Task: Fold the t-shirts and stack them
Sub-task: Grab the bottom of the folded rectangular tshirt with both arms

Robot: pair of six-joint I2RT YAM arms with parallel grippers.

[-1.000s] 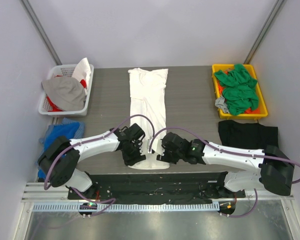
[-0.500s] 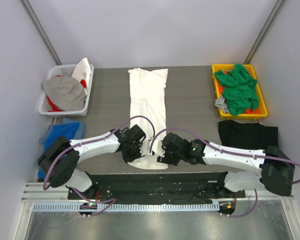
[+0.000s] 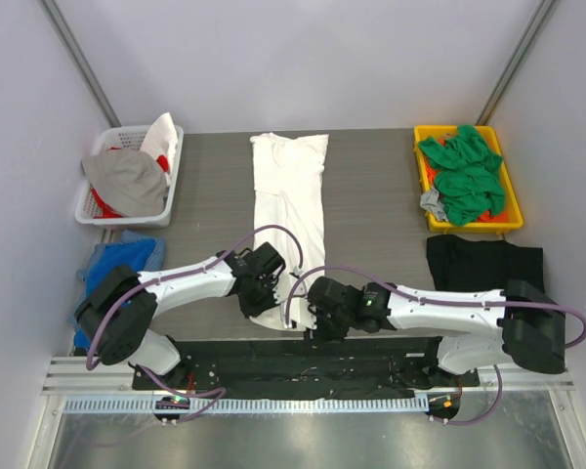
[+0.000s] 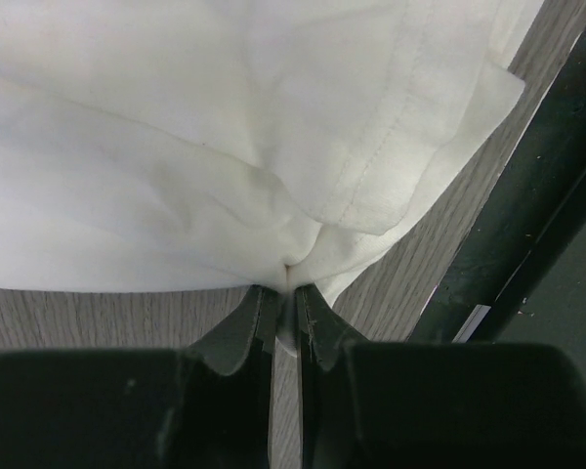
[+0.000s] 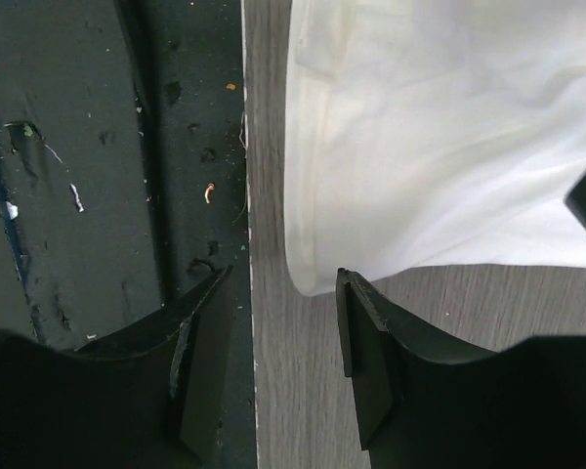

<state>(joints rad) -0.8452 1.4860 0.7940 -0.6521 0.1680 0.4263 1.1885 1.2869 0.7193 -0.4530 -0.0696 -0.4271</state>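
Observation:
A white t-shirt (image 3: 291, 191) lies folded lengthwise into a long strip down the middle of the table. My left gripper (image 3: 259, 298) is shut on its near left hem; the left wrist view shows the white t-shirt (image 4: 225, 147) pinched between the jaws at my left gripper (image 4: 291, 293). My right gripper (image 3: 317, 315) is open at the near right corner; in the right wrist view my right gripper (image 5: 278, 313) has its jaws apart around the white t-shirt's (image 5: 420, 147) corner, not touching. A black t-shirt (image 3: 483, 262) lies folded at the right. Green t-shirts (image 3: 461, 176) fill a yellow tray (image 3: 513, 200).
A white basket (image 3: 93, 210) with grey, red and white cloth stands at the back left. Blue cloth (image 3: 122, 259) lies at the left edge. A black strip (image 3: 303, 347) runs along the table's near edge, also in the right wrist view (image 5: 107, 147).
My right gripper has slid nearer along the hem's near right corner. The near hem has bunched up and drawn in. My left gripper has closed on the hem.

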